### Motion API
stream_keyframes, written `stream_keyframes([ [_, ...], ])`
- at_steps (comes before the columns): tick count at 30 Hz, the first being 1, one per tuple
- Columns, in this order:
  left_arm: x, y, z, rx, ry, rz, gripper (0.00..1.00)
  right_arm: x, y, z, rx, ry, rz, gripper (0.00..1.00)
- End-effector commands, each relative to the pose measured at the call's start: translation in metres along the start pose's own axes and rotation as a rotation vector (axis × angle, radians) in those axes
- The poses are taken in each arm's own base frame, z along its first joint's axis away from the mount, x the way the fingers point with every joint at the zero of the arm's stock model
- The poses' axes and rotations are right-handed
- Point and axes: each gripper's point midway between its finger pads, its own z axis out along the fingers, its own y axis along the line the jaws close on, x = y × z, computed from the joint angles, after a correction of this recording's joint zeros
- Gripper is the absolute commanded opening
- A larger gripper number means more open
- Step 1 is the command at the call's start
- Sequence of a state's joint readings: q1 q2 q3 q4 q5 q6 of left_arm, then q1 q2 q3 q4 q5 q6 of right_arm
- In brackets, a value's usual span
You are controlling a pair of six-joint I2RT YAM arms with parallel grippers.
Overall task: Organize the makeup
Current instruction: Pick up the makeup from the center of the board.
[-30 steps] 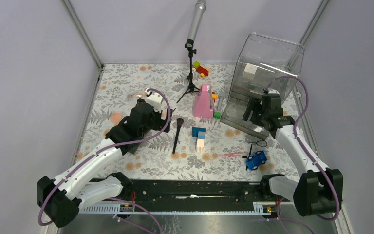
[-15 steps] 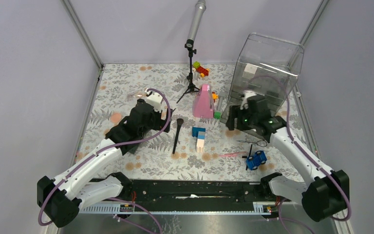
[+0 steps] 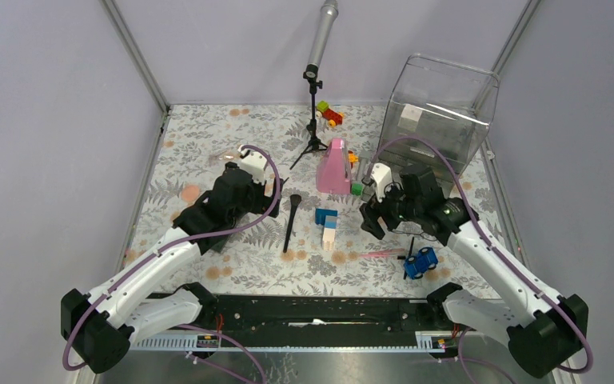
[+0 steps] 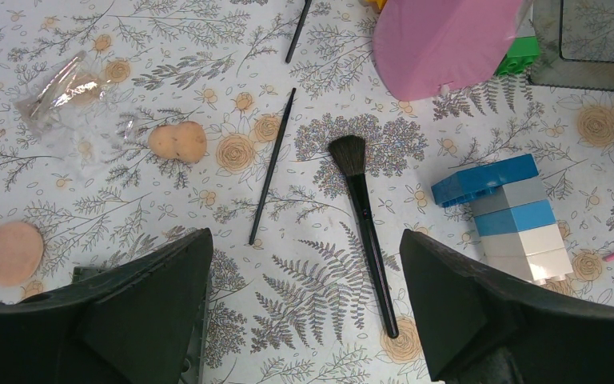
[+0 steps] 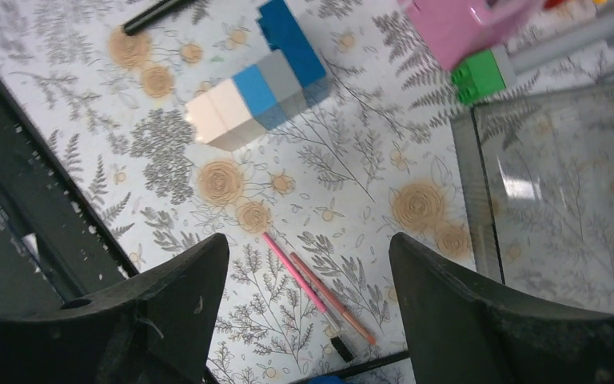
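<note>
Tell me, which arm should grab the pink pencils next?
Right: the right gripper, open, hangs over the pink pencils; the left gripper is farther off, over the black brush.

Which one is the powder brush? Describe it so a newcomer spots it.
Start at the tall pink cone mid-table. Left of the blue-and-white block stack before it lies the brush. Its fluffy head sets it apart from the thinner black stick alongside.

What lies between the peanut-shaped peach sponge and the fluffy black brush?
A slim black stick, touching neither the sponge nor the brush, lies on the mat between them; the left wrist view shows it.
</note>
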State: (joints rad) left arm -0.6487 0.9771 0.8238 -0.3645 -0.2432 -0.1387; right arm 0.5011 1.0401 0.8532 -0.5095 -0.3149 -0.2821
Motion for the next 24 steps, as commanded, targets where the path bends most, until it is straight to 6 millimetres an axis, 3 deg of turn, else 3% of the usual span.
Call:
stream_keyframes([
  [1,-0.011,0.003,-0.002,-0.006,-0.046,-0.006,0.99,0.0,0.026,0.0,-0.159,-0.041,-0.142,0.8],
  [7,-0.011,0.003,-0.002,-0.007,-0.044,-0.005,0.99,0.039,0.028,0.005,-0.207,0.11,-0.249,0.79],
  [16,-0.009,0.003,0.0,-0.008,-0.037,-0.004,0.99,0.07,0.034,0.001,-0.291,0.215,-0.399,0.75],
  [24,-0.009,0.003,0.0,-0.008,-0.036,-0.004,0.99,0.097,0.024,0.014,-0.268,0.312,-0.404,0.76],
])
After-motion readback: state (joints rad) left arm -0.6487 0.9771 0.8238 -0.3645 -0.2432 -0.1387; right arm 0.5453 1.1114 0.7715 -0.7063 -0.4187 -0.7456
